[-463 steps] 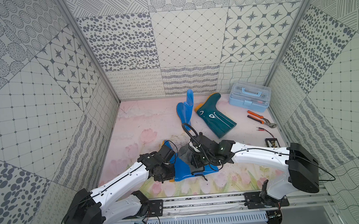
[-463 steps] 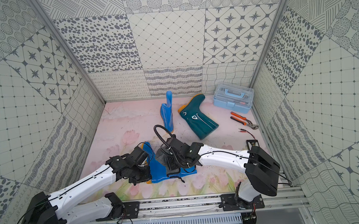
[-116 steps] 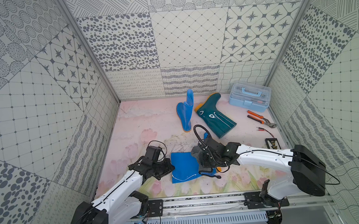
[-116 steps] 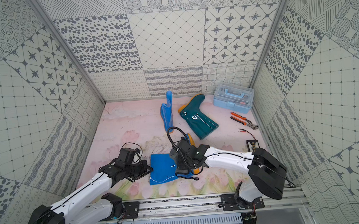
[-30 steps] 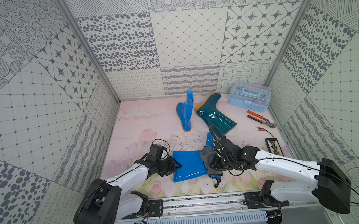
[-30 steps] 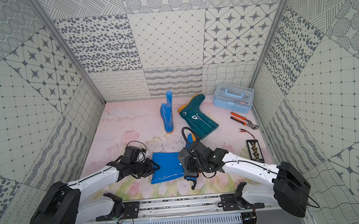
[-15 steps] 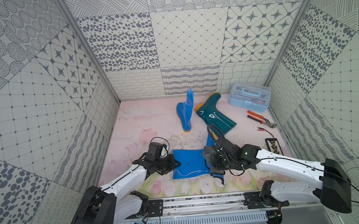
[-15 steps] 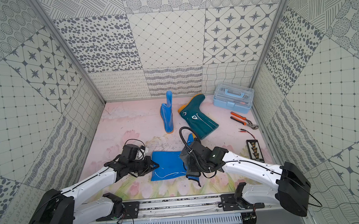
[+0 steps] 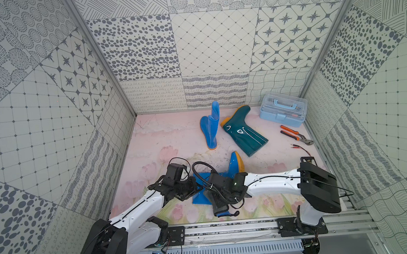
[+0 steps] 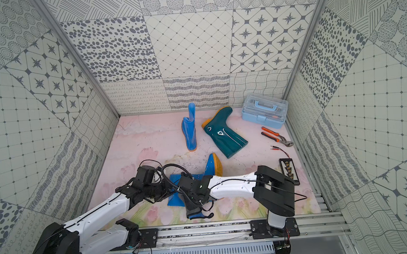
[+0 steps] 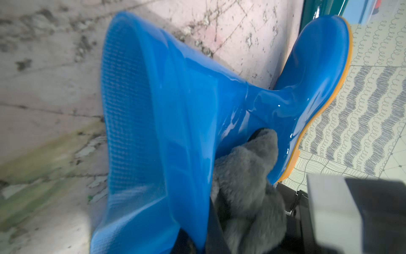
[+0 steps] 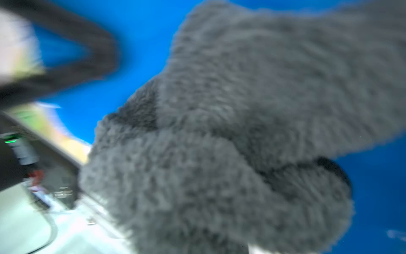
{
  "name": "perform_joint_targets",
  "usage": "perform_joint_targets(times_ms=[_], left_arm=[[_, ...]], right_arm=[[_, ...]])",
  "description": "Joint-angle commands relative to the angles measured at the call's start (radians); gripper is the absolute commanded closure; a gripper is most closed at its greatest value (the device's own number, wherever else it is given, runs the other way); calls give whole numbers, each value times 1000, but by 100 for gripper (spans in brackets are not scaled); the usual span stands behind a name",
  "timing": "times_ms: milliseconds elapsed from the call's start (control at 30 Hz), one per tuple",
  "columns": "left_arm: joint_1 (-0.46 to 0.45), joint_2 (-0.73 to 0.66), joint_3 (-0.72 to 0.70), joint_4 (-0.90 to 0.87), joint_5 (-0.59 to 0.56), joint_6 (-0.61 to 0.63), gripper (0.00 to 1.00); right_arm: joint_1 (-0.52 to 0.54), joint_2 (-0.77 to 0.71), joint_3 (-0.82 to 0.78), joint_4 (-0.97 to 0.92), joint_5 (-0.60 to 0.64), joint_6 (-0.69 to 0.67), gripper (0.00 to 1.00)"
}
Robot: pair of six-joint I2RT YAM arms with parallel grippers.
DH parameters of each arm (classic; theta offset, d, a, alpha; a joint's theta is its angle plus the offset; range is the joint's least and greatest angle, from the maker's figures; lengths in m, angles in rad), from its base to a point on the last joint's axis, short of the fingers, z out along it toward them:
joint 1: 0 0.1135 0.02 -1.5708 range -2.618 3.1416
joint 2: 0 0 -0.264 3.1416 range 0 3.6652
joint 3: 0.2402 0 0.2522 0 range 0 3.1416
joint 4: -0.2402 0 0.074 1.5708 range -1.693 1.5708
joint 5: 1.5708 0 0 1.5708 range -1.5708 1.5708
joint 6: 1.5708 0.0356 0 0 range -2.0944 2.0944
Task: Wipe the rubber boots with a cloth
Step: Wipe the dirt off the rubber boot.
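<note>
Left gripper (image 9: 197, 188) has just been clamped shut on the rim of the near blue boot (image 9: 235, 164), lying at the front; cloth (image 9: 219, 204), pinched in the closed right gripper (image 9: 214, 193), dragged along its shaft. Wiping judged underway; far blue boot (image 9: 210, 129) and green boot (image 9: 244, 135) untouched

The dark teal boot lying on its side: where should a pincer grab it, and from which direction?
Probably the rim of its open shaft, approached from the near right: the dark teal boot lies flat with that thin-walled opening facing there.
</note>
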Motion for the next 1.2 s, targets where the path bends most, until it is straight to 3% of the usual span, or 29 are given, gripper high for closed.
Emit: perform_joint_targets(times_ms=[0, 133, 300, 500, 633, 767, 867, 1000, 1167], left_arm=[[-7, -43, -7, -23, 0, -27, 100], [-8, -99, -27, -42, -32, -36, 100], [-8, -90, -26, -54, -35, -27, 100], [-8, -83, -22, -61, -40, -13, 100], [-8, -86, -20, -69, -47, -4, 100], [-8, -84, -25, -66, -53, -12, 100], [-8, -86, -27, -71, -53, -21, 100], [-7, -86, -12, -98, -57, -20, 100], [-8, -124, -10, -138, -70, -23, 100]], right_arm=[[31, 51, 143, 152, -111, -104, 98], [28, 39, 48, 312, -163, -57, 98], [-34, -57, -180, 215, -58, 6, 98], [-220, -414, -511, 57, 22, 75, 98], [-235, -595, -491, -74, 100, 37, 98], [-159, -502, -389, 27, 66, 13, 98], [-56, -313, -223, 79, 31, -25, 98], [23, -66, -30, 186, -133, -91, 98], [4, -3, -75, 238, -153, -66, 99]])
